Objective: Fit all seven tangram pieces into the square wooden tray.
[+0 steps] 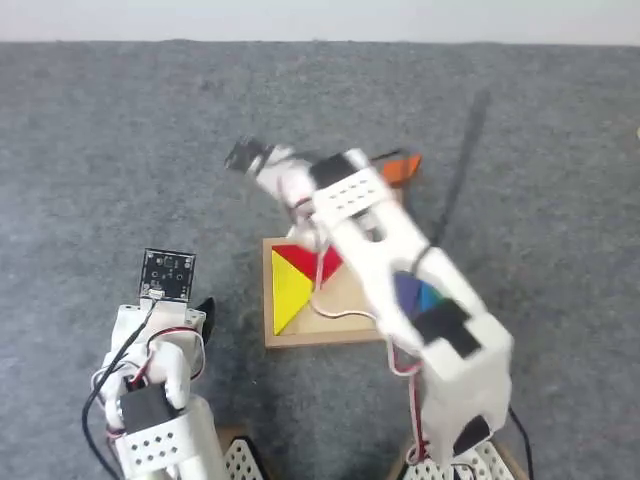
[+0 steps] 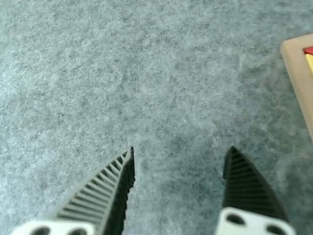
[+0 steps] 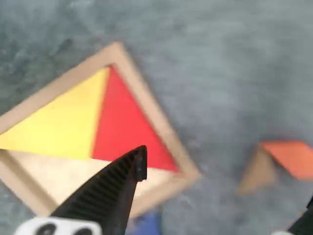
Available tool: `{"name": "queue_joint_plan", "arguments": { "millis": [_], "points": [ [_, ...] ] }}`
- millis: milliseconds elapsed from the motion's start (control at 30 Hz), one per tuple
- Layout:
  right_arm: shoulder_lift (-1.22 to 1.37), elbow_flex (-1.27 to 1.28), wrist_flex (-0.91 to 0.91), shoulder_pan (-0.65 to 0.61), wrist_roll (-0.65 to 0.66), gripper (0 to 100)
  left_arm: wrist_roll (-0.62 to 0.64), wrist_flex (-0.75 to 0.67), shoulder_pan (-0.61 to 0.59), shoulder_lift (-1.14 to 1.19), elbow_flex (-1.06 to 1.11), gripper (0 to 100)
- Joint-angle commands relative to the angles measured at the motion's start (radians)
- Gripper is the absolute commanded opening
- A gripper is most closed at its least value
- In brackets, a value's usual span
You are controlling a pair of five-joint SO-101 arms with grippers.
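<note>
Right claw point(image 1: 250, 157) hung past the far edge of the tray point(image 1: 268, 300), fingers spread, nothing between them. The orange piece point(image 1: 402, 168) lay loose on the grey surface point(image 1: 120, 150) just beyond the tray's far right corner, off to that claw's side and not under it. Yellow triangle point(image 1: 290, 285) and red triangle point(image 1: 312, 260) sat in the tray. Left claw point(image 2: 178, 156), spread too, hovered well apart, so the right arm looked nearer.
</note>
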Motion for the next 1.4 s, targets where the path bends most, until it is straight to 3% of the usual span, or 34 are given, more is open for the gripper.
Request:
{"name": "queue_joint_plan", "arguments": {
  "millis": [0, 133, 367, 500, 733, 967, 1367],
  "points": [
    [-0.101, -0.061, 0.012, 0.119, -0.034, 49.3, -0.011, -0.003, 0.002, 0.003, -0.007, 28],
    [0.051, -0.169, -0.048, 0.202, -0.249, 49.3, -0.011, -0.003, 0.002, 0.003, -0.007, 28],
    [0.406, -0.411, -0.305, 0.226, -0.763, 49.3, -0.011, -0.003, 0.002, 0.003, -0.007, 28],
    [0.547, -0.555, -0.318, 0.251, -0.905, 49.3, -0.011, -0.003, 0.002, 0.003, -0.007, 28],
    [0.644, -0.647, -0.271, 0.269, -0.974, 47.2, -0.011, -0.003, 0.002, 0.003, -0.007, 28],
    [0.645, -0.669, -0.203, 0.321, -0.979, 14.7, -0.011, -0.003, 0.002, 0.003, -0.007, 28],
    [0.639, -0.669, 0.068, 0.348, -0.959, 15.1, -0.011, -0.003, 0.002, 0.003, -0.007, 28]
  ]
}}
